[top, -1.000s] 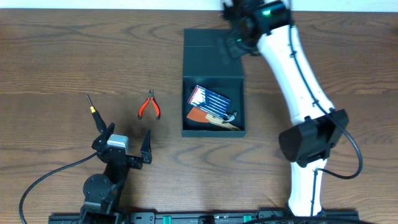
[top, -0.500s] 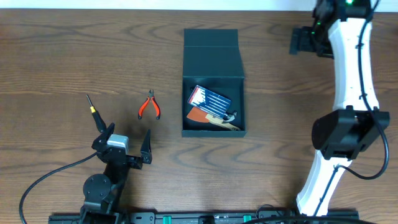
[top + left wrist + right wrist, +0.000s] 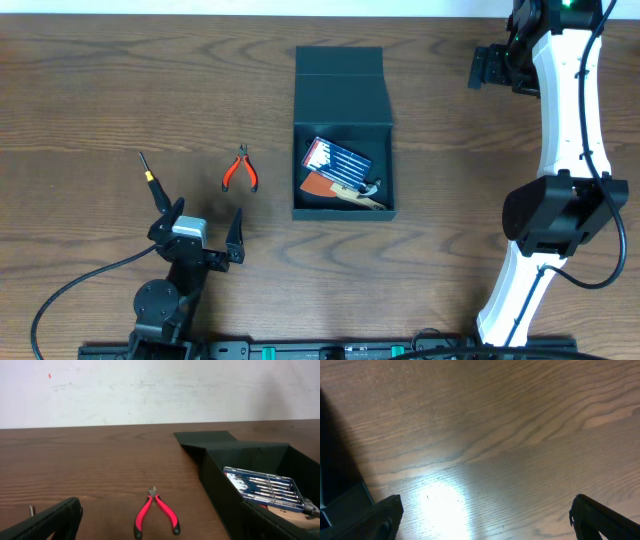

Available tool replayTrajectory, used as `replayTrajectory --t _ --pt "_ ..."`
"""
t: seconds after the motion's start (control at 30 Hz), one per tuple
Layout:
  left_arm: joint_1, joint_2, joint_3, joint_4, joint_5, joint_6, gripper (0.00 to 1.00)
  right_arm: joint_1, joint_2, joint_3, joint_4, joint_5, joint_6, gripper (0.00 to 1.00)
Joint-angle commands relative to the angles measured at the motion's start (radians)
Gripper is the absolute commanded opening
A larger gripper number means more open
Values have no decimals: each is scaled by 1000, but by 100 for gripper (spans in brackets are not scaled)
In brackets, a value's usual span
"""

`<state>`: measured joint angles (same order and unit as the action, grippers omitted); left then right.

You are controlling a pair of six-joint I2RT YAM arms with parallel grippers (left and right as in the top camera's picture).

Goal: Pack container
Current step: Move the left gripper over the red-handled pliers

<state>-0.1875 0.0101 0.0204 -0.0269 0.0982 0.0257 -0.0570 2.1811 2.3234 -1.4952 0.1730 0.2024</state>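
Note:
The container [image 3: 343,213] is a dark teal box at mid-table, its flap lid [image 3: 340,85] folded open toward the back. Inside lie a blue screwdriver set [image 3: 336,160], an orange-brown item and a tan-handled tool [image 3: 358,197]. The box also shows in the left wrist view [image 3: 220,490]. Red-handled pliers [image 3: 239,170] lie left of the box, also in the left wrist view [image 3: 156,512]. My left gripper [image 3: 205,235] is open and empty near the front left [image 3: 160,532]. My right gripper [image 3: 486,68] is open and empty over bare table at the back right [image 3: 490,520].
A thin screwdriver [image 3: 150,178] with a black and yellow handle lies left of the pliers. The table is brown wood [image 3: 90,90]. A white wall stands behind the table's far edge [image 3: 150,390]. The right arm's white links [image 3: 570,120] reach along the right side.
My right gripper has swung from above the box's lid to the table's back right corner area, and has held nearly still for the last half second. The left arm has not moved.

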Motion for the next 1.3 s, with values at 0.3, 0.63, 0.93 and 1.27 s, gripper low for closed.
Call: replayTrajectory --t 0.3,0.63,0.93,1.27 --pt "-6 -6 -16 -14 23 -1 98 3 -27 20 -1 3 18 99" --pt "-6 -6 -2 3 26 -40 98 3 -27 20 -1 3 18 99" --pt "-5 179 326 -248 -76 -87 98 3 -27 20 -1 3 18 99" --pt "-6 736 849 -529 -84 -87 99 3 -27 20 -1 3 18 99"
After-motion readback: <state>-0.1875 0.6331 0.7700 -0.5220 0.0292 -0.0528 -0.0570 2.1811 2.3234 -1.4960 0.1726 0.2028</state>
